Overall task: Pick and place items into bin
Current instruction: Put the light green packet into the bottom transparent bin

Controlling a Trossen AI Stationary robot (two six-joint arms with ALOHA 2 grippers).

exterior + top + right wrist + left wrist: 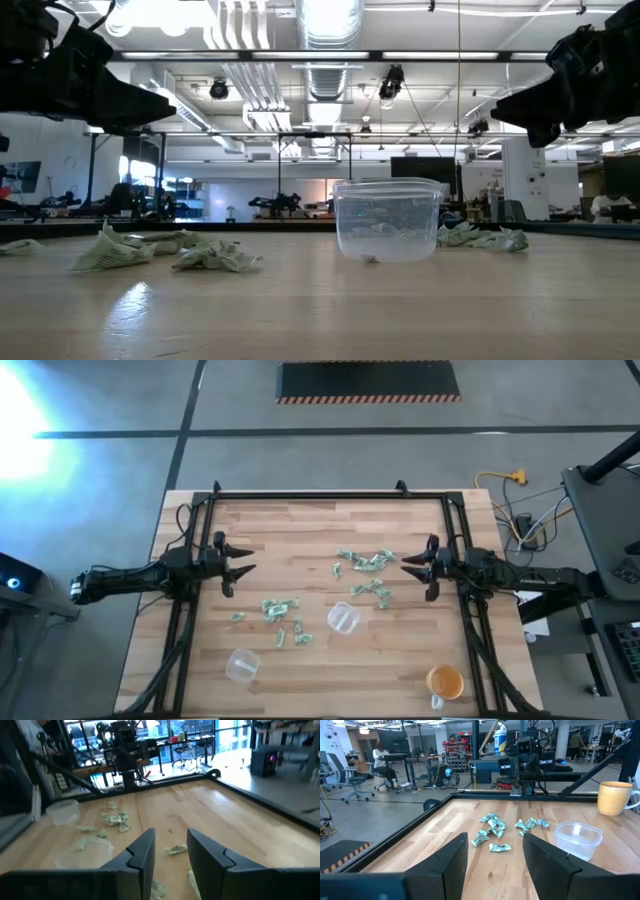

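Green-and-white wrappers (365,562) lying scattered mid-table, I'm seeing my left gripper (243,568) hovering partly open, right gripper (410,566) gaping narrower, both empty.

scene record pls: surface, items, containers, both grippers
surface: wooden table
items: green-and-white wrappers scattered mid-table in two loose clusters, second cluster nearer the left arm
containers: clear cup between the clusters; second clear cup and orange mug toward the picture's bottom edge
left gripper: open, empty, at left side
right gripper: open, empty, at right side
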